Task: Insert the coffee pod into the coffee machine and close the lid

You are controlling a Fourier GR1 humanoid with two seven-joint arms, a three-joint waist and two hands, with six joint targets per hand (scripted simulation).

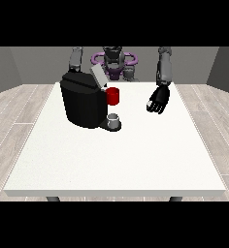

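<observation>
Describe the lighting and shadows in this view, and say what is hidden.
Front view: light is even and soft, with no glare on the white table and hardly any cast shadow beneath the machine. The machine's black body shows little detail. It hides the hand at the view's left; the hand at the view's right stands out dark against the table.

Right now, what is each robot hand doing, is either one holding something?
Robot hand at the view's right: open, fingers relaxed, holding nothing, above the table.
Robot hand at the view's left: hidden behind the coffee machine; cannot be told.
</observation>
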